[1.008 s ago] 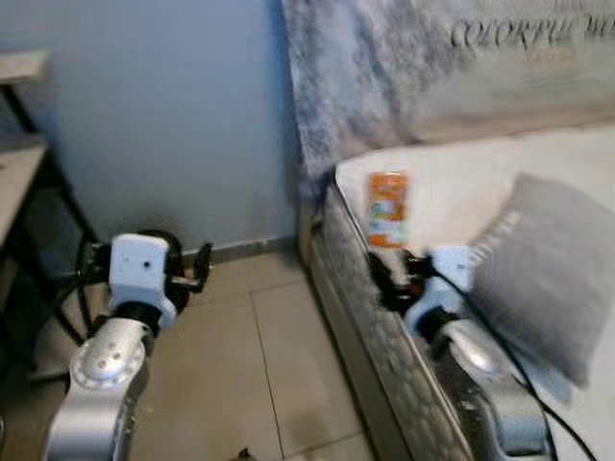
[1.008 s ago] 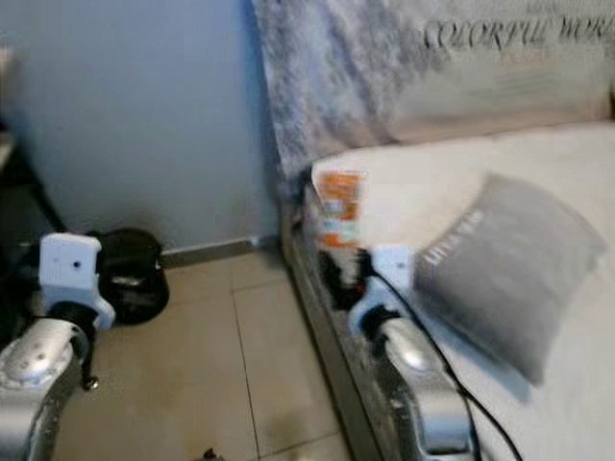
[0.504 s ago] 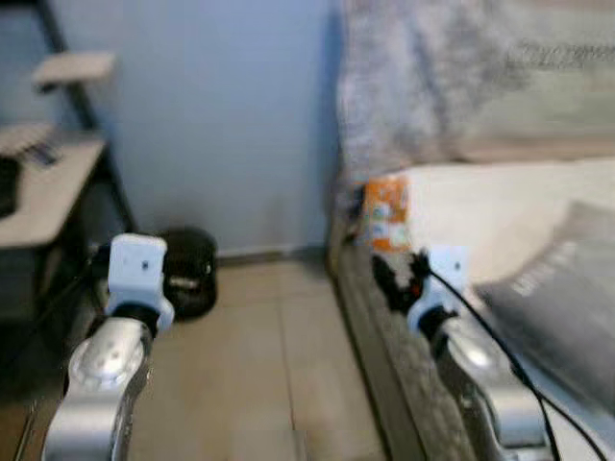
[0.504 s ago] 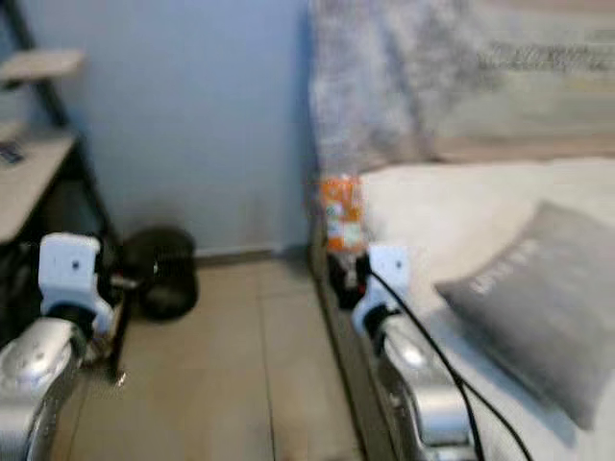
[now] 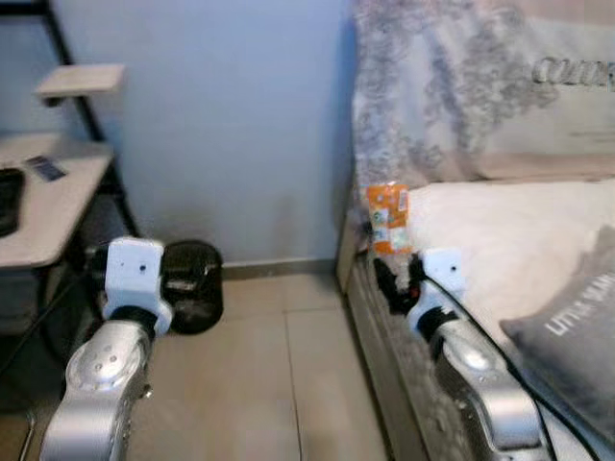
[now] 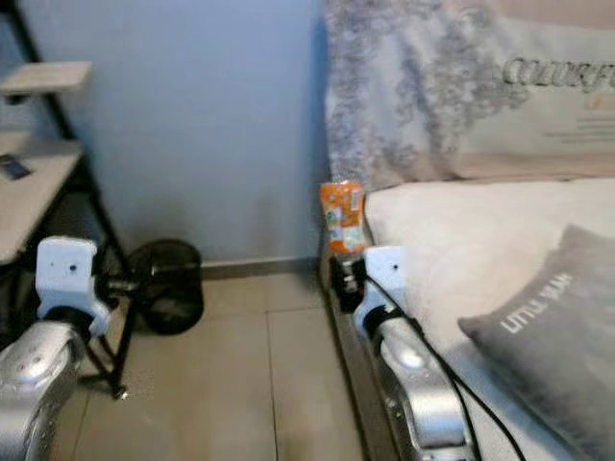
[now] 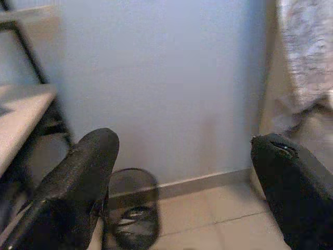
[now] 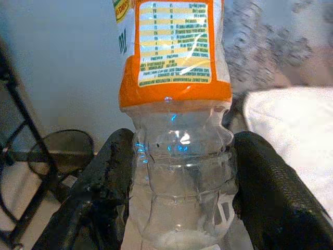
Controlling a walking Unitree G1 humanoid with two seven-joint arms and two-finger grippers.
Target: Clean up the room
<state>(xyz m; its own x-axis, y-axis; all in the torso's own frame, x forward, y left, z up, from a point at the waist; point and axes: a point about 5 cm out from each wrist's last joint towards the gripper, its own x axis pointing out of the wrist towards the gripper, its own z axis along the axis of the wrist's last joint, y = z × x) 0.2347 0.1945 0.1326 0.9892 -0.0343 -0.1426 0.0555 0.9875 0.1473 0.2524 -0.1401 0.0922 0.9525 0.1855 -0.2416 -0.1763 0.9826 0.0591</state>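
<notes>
Black fingers of your right gripper (image 8: 179,198) are clamped on the clear lower body of a plastic bottle (image 8: 174,104) with an orange label, held upright at the corner of the bed (image 5: 500,230). Your left gripper (image 7: 182,192) hangs with its fingers spread wide apart and empty, pointing toward a black wire bin (image 5: 192,298) on the tiled floor (image 5: 259,384) against the blue wall (image 5: 221,125), beside a desk (image 5: 48,202).
</notes>
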